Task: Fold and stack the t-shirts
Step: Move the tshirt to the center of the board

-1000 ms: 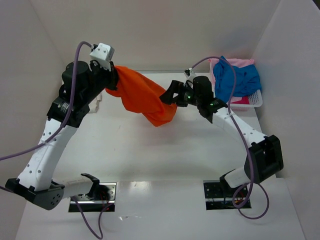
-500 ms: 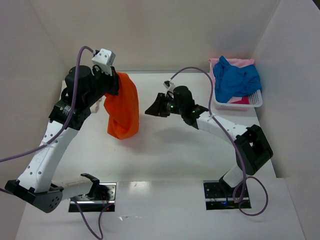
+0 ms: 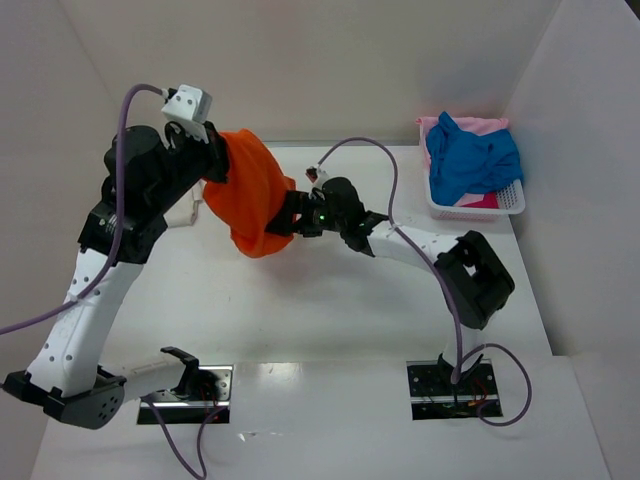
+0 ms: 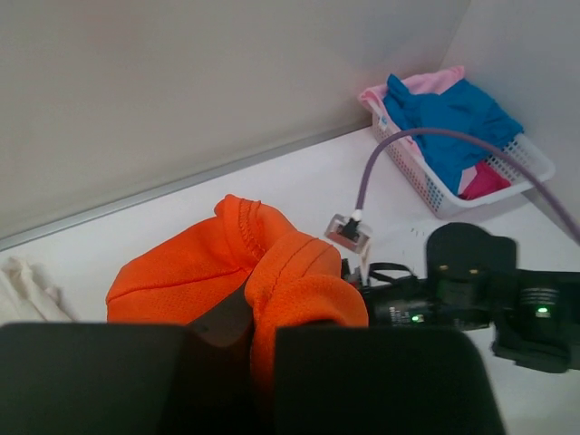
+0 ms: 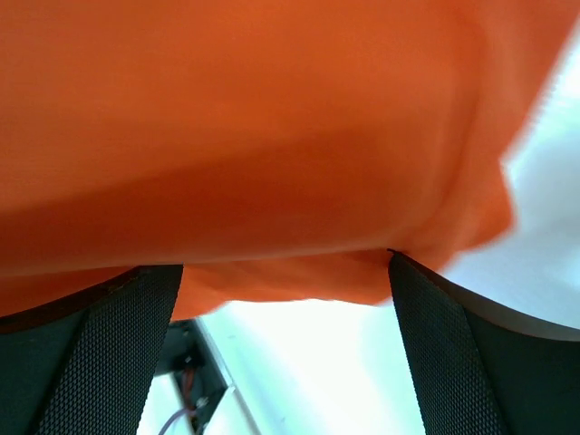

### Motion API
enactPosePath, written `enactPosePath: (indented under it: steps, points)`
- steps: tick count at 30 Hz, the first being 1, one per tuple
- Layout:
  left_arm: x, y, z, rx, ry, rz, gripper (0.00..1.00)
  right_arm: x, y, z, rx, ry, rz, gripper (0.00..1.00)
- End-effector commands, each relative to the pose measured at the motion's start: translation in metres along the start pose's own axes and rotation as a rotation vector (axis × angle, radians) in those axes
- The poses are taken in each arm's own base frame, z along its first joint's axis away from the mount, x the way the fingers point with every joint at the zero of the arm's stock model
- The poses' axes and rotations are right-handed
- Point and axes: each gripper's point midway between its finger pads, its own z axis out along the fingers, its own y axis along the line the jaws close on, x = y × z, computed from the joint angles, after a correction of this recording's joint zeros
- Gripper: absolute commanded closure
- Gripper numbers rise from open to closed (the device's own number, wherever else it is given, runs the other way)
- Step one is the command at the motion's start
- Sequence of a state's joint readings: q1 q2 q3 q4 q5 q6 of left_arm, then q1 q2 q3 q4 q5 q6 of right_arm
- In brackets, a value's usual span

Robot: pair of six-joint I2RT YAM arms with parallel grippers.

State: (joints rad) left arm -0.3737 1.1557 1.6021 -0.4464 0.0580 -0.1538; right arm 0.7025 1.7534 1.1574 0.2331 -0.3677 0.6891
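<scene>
Orange t-shirt bunched in closed left gripper, open right gripper straddling its lower edge. Blue t-shirt, pink t-shirt heaped in basket; folded white t-shirt already on table at left.

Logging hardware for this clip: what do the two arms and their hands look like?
Both the left arm and right arm have white links, dotted with small holes on the left one, joined by black joint housings. A purple cable trails along each. The left wrist carries a white camera block; a green light glows near the right hand, whose black fingers have woven-textured pads.
</scene>
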Motion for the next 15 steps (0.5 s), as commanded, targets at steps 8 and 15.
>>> enactPosePath:
  steps: [8, 15]
  points:
    - [-0.051, -0.012, -0.027, 0.038, -0.151, -0.051, 1.00, -0.066, 0.027, 0.016, -0.031, -0.206, -0.091, 0.50]
    - [-0.060, -0.012, -0.035, 0.032, -0.177, -0.049, 1.00, -0.066, 0.027, 0.023, -0.057, -0.208, -0.078, 0.32]
